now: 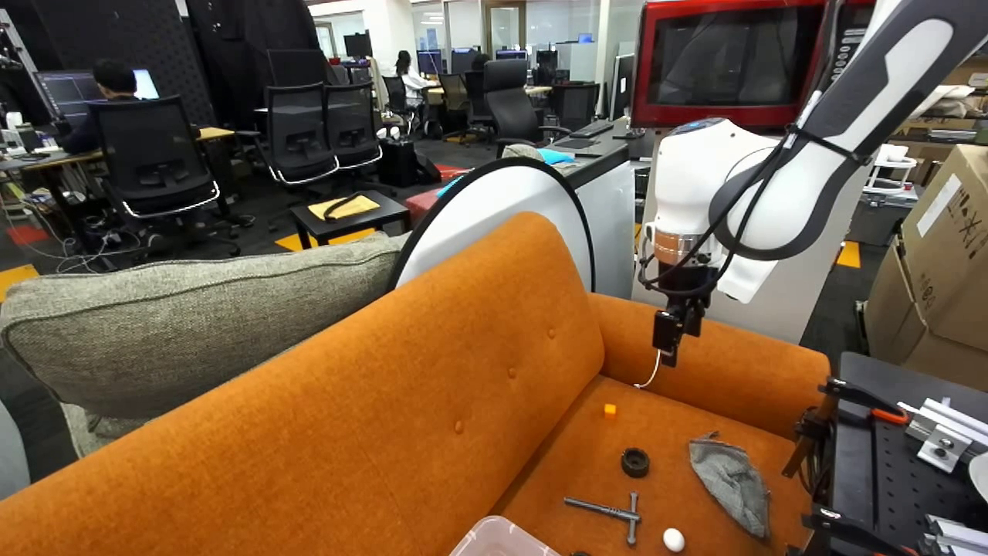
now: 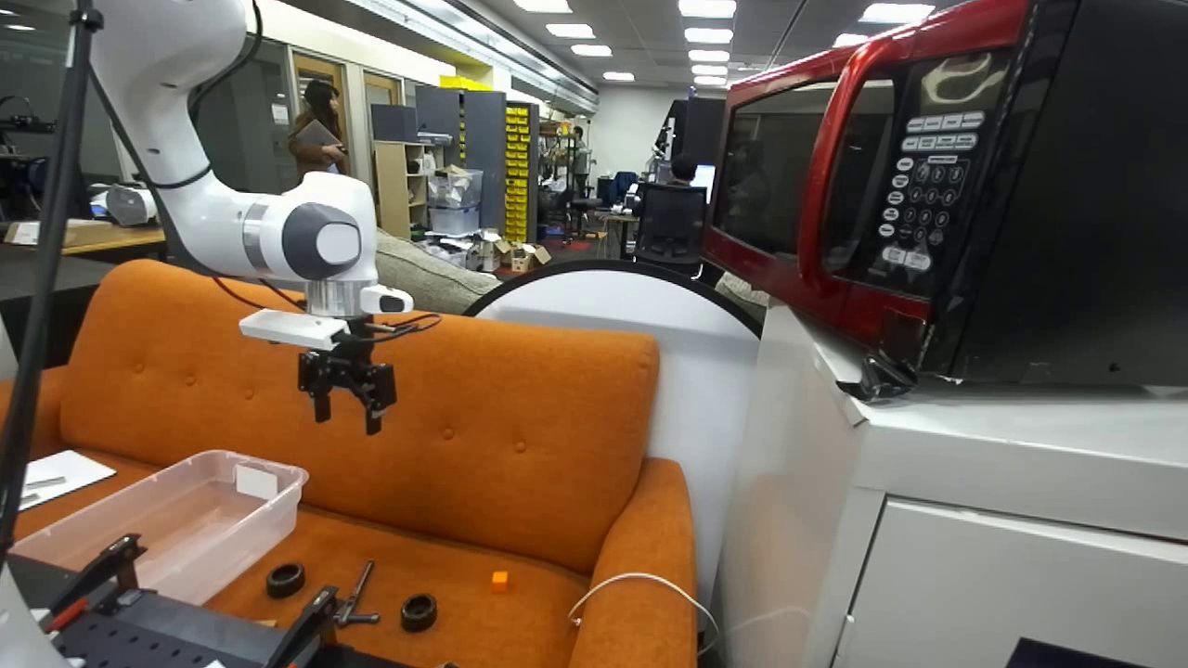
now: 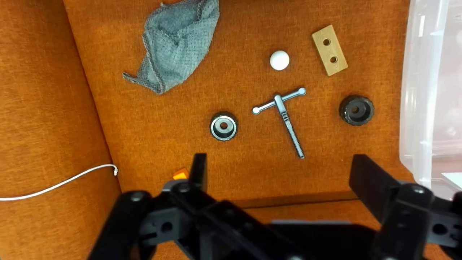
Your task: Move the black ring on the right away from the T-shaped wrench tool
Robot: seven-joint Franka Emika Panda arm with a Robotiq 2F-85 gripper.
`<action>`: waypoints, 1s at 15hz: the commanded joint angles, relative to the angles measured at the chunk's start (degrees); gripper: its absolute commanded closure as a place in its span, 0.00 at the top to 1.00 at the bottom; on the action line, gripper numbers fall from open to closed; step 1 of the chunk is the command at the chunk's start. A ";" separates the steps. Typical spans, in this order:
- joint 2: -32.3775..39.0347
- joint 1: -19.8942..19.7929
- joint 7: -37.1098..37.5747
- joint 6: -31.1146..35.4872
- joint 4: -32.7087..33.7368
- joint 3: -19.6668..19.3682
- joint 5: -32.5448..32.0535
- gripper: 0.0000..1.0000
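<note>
Two black rings lie on the orange sofa seat, either side of the T-shaped wrench tool [image 3: 287, 122]. In the wrist view one black ring [image 3: 223, 135] is left of the tool. The other black ring [image 3: 356, 118] is to its right, near the clear bin. Both rings also show in an exterior view, one beside the bin [image 2: 285, 580] and one toward the orange cube [image 2: 419, 612], with the tool [image 2: 355, 594] between them. Neither ring touches the tool. My gripper [image 3: 279, 156] is open and empty, well above the seat; it also shows in an exterior view [image 2: 348, 425].
A clear plastic bin [image 3: 422, 90] stands at the right in the wrist view. A grey cloth [image 3: 178, 43], white ball [image 3: 279, 60], wooden block [image 3: 330, 50] and orange cube [image 3: 181, 174] lie around. A white cable [image 3: 72, 178] crosses the armrest. The sofa backrest [image 2: 445, 408] rises behind.
</note>
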 commanded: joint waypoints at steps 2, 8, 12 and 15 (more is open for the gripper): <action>-0.27 0.34 -0.12 -0.16 -0.10 -0.34 0.13 1.00; 3.77 -0.48 -2.27 1.49 1.59 0.08 3.30 1.00; 11.38 -1.97 -6.69 6.53 4.42 1.91 10.81 1.00; 19.33 -2.94 -8.26 13.27 7.46 3.64 14.50 1.00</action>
